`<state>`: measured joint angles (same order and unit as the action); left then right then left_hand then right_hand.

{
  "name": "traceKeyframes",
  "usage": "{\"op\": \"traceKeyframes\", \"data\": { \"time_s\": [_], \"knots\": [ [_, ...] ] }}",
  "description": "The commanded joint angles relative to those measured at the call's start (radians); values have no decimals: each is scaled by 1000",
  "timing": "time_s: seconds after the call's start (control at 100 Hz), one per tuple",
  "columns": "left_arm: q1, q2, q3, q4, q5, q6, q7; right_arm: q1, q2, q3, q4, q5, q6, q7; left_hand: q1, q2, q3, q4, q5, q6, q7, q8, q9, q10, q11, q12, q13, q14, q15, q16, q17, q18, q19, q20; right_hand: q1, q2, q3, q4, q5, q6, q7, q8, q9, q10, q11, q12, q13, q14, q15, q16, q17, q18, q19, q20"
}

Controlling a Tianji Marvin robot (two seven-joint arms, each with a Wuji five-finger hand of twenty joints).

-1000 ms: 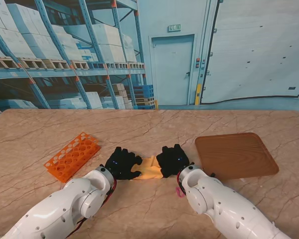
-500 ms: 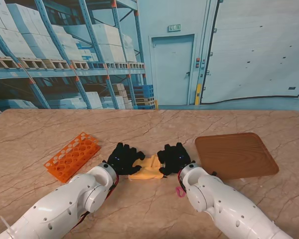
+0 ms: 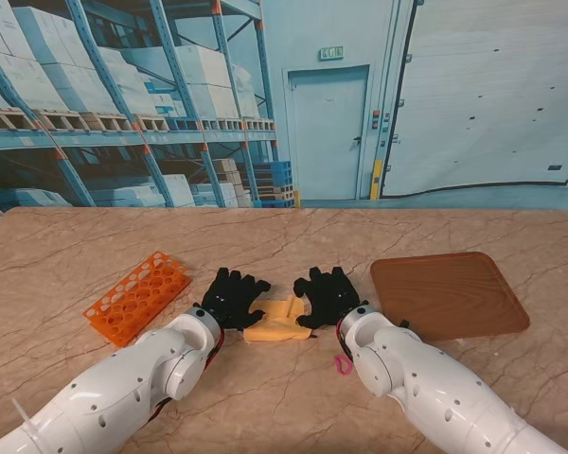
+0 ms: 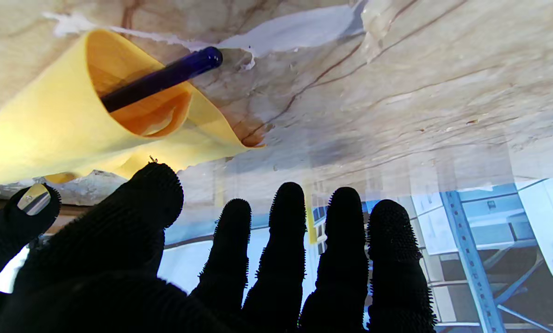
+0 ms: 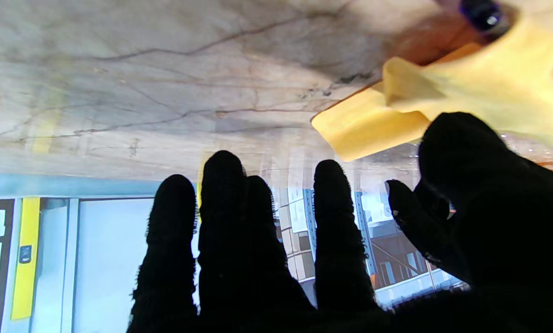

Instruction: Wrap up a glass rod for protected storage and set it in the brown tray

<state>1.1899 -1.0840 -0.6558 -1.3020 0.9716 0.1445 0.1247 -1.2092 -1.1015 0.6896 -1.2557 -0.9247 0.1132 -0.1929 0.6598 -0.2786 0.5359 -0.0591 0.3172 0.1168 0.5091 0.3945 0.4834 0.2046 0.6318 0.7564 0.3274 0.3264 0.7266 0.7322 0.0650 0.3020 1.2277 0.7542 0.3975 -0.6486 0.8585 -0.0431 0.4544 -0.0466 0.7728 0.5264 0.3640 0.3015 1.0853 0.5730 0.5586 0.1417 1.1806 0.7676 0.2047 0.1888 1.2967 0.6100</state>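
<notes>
A yellow sheet (image 3: 277, 320) lies loosely rolled on the table between my two black-gloved hands. A dark blue glass rod (image 4: 163, 78) sticks out of the roll's open end (image 4: 137, 99); its other tip (image 5: 482, 14) shows at the far end. My left hand (image 3: 231, 295) is open, fingers spread, just left of the roll and not holding it. My right hand (image 3: 329, 293) is open too, fingers straight, its thumb (image 5: 461, 148) close to the sheet (image 5: 443, 106). The brown tray (image 3: 448, 294) sits to the right with nothing in it.
An orange test-tube rack (image 3: 137, 297) lies to the left of my left hand. A small pink object (image 3: 342, 364) lies on the marble table (image 3: 284, 241) beside my right forearm.
Both hands have opened and moved off the yellow sheet, spreading their fingers. The sheet, earlier pressed flat between them, now lies as a loose roll, in about the same place.
</notes>
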Motion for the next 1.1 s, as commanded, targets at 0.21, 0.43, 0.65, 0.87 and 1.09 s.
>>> {"op": "traceKeyframes", "data": {
  "time_s": [0.21, 0.43, 0.65, 0.87, 1.09],
  "knots": [
    [-48, -15, 63, 55, 0, 37, 0, 56, -22, -51, 57, 40, 13, 5, 5, -53, 10, 32, -22, 30, -13, -28, -71, 13, -3, -2, -62, -11, 0, -11, -46, -17, -18, -23, 2, 27, 69, 11, -62, -1, 5, 11, -46, 18, 26, -2, -19, -26, 10, -1, -1, -17, 32, -9],
    [-80, -15, 113, 82, -5, 57, -21, 107, -38, -113, 117, 90, 20, 27, -14, -121, 94, 27, 165, 26, 84, 15, -104, 32, -19, -12, -101, -6, -24, -30, -78, -12, -45, -43, 38, -18, 87, 4, -59, -25, -12, -2, -54, 11, 23, -4, -28, -37, 7, 2, -4, -26, 28, -10],
    [-91, -22, 133, 90, -40, 76, -47, 138, -50, -159, 156, 142, 17, 61, 68, -230, 164, -41, 294, 10, 280, 130, -62, 26, -8, -4, -91, -4, -31, -38, -86, -6, -58, -46, 111, -80, 182, -83, 152, -151, 141, -81, -27, -3, 5, -6, -36, -35, 1, 8, -13, -32, 15, -3],
    [-92, -26, 135, 88, -63, 75, -60, 129, -49, -152, 150, 158, 27, 79, 134, -289, 150, -66, 255, -29, 499, 187, -29, 16, 4, 0, -72, -9, -37, -43, -92, -8, -75, -48, 205, -73, 200, -123, 311, -230, 340, -145, 73, -26, -2, -8, -13, -17, 8, 1, -16, -21, 10, -1],
    [-75, -34, 115, 85, -81, 79, -40, 98, -42, -108, 120, 145, 25, 70, 181, -270, 184, -59, 253, -47, 598, 228, -3, 4, 25, 7, -51, -15, -28, -41, -76, -9, -69, -42, 214, -22, 185, -120, 302, -219, 352, -132, 91, -29, -5, -9, -9, -15, 8, -6, -16, -21, 9, 1]
  ]
}}
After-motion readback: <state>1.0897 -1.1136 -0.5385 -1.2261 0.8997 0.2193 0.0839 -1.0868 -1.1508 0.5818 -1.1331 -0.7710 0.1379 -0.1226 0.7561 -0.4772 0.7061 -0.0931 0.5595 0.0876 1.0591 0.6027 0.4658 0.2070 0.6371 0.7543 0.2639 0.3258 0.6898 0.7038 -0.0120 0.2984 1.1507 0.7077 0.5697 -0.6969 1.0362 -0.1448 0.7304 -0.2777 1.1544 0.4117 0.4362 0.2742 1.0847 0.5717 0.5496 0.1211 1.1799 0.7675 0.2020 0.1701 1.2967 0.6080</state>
